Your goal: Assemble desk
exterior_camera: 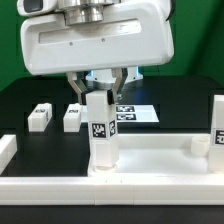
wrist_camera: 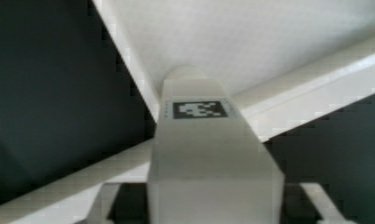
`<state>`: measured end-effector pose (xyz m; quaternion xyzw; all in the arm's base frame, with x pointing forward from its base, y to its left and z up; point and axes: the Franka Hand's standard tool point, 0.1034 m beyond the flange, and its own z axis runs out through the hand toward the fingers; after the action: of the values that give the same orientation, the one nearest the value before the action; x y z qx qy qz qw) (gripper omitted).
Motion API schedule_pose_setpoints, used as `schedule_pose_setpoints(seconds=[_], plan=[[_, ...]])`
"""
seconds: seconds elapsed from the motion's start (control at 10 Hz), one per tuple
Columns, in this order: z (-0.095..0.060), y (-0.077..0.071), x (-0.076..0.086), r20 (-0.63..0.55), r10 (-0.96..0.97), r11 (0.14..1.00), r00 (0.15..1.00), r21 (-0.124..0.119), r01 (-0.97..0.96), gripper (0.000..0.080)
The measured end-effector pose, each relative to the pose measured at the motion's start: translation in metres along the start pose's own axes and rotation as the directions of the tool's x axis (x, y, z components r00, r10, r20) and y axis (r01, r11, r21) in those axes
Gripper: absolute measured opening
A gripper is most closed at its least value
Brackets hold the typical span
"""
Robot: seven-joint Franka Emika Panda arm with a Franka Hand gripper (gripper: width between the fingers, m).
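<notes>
One leg [exterior_camera: 102, 138]: upright on desk top [exterior_camera: 160, 168] near the table's front edge, long axis vertical, directly beneath gripper [exterior_camera: 100, 92]. Jaws appear to pinch its upper end.

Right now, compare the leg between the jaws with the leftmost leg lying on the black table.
The leg between the jaws stands upright over the desk top; the leftmost leg lies low on the black table. The first has jaws on either side; the second sits free, with nothing touching it. Both are white blocks.
</notes>
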<state>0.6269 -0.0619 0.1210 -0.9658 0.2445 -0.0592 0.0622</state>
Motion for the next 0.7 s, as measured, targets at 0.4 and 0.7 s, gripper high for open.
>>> schedule_pose_setpoints(seconds=[0.4,0.7], plan=[[0.000,-0.005,-0.001,0.014,0.502,0.865,0.865,-0.015,-0.501,0.0289],[0.002,-0.011,-0.001,0.031,0.815,0.579,0.579,-0.024,-0.815,0.0291]])
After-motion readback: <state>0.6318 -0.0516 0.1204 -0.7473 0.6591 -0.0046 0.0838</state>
